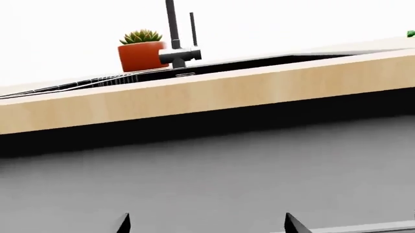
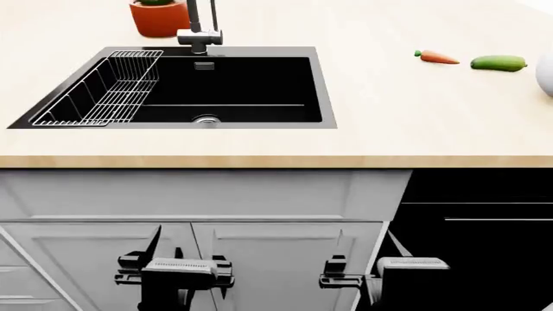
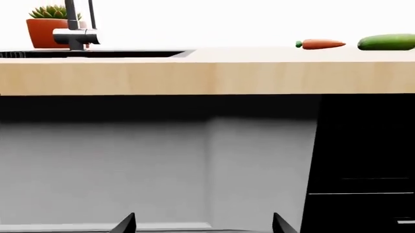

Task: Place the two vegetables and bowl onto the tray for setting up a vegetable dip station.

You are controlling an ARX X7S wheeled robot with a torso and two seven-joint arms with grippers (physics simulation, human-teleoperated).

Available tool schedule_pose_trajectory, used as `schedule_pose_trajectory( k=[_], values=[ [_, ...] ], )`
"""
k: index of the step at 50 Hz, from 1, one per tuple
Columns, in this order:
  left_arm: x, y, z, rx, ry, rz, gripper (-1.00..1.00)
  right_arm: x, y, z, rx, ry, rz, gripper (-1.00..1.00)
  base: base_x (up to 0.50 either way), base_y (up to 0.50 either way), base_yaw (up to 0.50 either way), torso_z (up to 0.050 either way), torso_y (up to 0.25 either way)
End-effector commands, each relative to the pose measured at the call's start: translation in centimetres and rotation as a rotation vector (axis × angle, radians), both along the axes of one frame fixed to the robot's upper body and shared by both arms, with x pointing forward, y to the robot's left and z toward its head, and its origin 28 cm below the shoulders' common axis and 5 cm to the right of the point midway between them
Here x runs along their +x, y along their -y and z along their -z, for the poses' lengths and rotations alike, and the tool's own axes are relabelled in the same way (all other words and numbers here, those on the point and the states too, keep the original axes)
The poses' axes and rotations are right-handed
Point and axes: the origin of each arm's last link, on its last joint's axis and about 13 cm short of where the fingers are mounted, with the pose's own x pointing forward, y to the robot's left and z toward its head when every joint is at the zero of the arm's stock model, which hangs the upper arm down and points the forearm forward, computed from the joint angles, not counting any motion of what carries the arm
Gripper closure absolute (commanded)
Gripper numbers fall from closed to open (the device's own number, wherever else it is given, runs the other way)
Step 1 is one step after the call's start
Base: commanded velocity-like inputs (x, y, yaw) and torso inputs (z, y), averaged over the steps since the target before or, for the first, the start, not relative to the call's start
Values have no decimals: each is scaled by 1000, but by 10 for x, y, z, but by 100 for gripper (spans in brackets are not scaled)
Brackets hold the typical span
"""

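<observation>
Pale wood countertop (image 2: pixel 372 129) runs across the kitchen, a black sink (image 2: pixel 233 84) sunk into it with a wire rack (image 2: pixel 108 97) in its left end, a dark faucet (image 2: pixel 201 29) behind it and a terracotta plant pot (image 2: pixel 155 18) at the back edge. No brand, label or writing can be read on anything in view. Far to my right on the counter, the carrot (image 2: pixel 436 57) lies on its side with its green tip pointing toward the sink, and the cucumber (image 2: pixel 498 63) lies just beside it, apart from it; a curved white edge of the bowl (image 2: pixel 546 74) shows at the frame's right border, near the cucumber. I cannot see the tray in any view. Both my arms hang low in front of the grey cabinet doors (image 2: pixel 259 259), below the counter edge and well apart from the vegetables. My left gripper (image 2: pixel 173 272) and right gripper (image 2: pixel 380 269) point forward at the cabinet; in each wrist view the two dark fingertips (image 1: pixel 123 223) stand spread wide with only the cabinet front between them, so both hands are parted and hold nothing. A black appliance front (image 2: pixel 484 233) fills the space beside my right arm.
</observation>
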Motion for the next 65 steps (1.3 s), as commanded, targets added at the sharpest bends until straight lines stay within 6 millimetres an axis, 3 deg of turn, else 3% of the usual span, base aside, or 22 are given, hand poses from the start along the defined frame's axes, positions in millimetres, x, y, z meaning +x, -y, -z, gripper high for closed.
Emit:
schedule_pose_trajectory(
  k=[1, 16, 17, 18, 19, 20, 21, 22, 24, 25, 26, 27, 28, 29, 30, 31, 37, 38, 41, 42, 52, 65],
  values=[
    [0, 0, 0, 15, 33, -14, -100, 0, 0, 0, -10, 18, 24, -100, 0, 0, 0, 0, 0],
    [1, 0, 0, -7, 58, -8, -100, 0, 0, 0, -55, 34, 44, -100, 0, 0, 0, 0, 0],
    [38, -21, -59, -152, 208, -142, -100, 36, 13, -57, 17, 173, 104, -100, 0, 0, 0, 0, 0],
    [55, -15, -113, -160, 297, -88, -100, 57, -12, -117, -21, 338, -10, -100, 0, 0, 0, 0, 0],
    [54, -7, -157, -123, 335, -22, -100, 62, -9, -176, -176, 486, -75, -100, 0, 0, 0, 0, 0],
    [41, 0, -187, -31, 331, 33, -100, 54, -6, -231, -288, 624, -52, -100, 0, 0, 0, 0, 0],
    [22, -8, -217, 79, 358, 1, -100, 35, -3, -277, -300, 769, -18, -100, 0, 0, 0, 0, 19],
    [36, -25, -230, 155, 255, -188, -100, 21, 0, -304, -267, 835, 5, -100, 0, 0, 0, 0, 0],
    [33, -21, -273, 107, 262, -345, -100, 29, -1, -290, -203, 565, -9, -100, 0, 0, 0, 0, 5],
    [32, -16, -285, 91, 227, -416, -100, 47, 12, -310, -220, 403, 24, -100, 0, 0, 0, 0, 0],
    [21, -10, -317, 19, 263, -472, -100, 59, 59, -330, -102, 265, 236, -100, 0, 0, 0, 0, 0],
    [6, -5, -348, -31, 279, -386, -100, 67, 16, -355, -99, 156, 65, -100, 0, 0, 0, 0, 0],
    [-16, -2, -375, -57, 298, -299, -100, 59, 22, -404, -318, 398, 177, -100, 0, 0, 0, 0, 0],
    [-27, 2, -410, -69, 255, -193, -100, 57, 28, -423, -502, 551, 264, -100, 0, 0, 0, 0, 0],
    [-54, 3, -435, -77, 264, -90, -100, 46, 51, -442, -534, 683, 382, -100, 0, 0, 0, 0, 0],
    [-66, 5, -440, -72, 172, 22, -100, 41, 77, -443, -498, 651, 505, -100, 0, 0, 0, 0, 0],
    [-59, 7, -454, -70, 220, 24, -100, 42, 29, -426, -162, 475, 543, -100, 0, 0, 0, 0, 0],
    [-58, 7, -455, -71, 223, 27, -100, 38, 22, -421, -140, 418, 485, -100, 0, 0, 0, 0, 0],
    [-54, 8, -456, -86, 227, 27, -100, 18, 5, -407, -129, 217, 31, -100, 0, 0, 0, 0, 0],
    [-52, 9, -455, -88, 229, 31, -100, 16, 4, -404, -117, 187, -31, -100, 0, 0, 0, 0, 0],
    [-36, 4, -437, -120, 208, 21, -100, 17, 10, -393, -83, 161, -17, -100, 0, -317, 0, 0, 0],
    [-38, 5, -438, -114, 229, 44, -100, 16, 8, -393, -117, 194, -71, -100, 0, -500, 0, 0, 0]
  ],
)
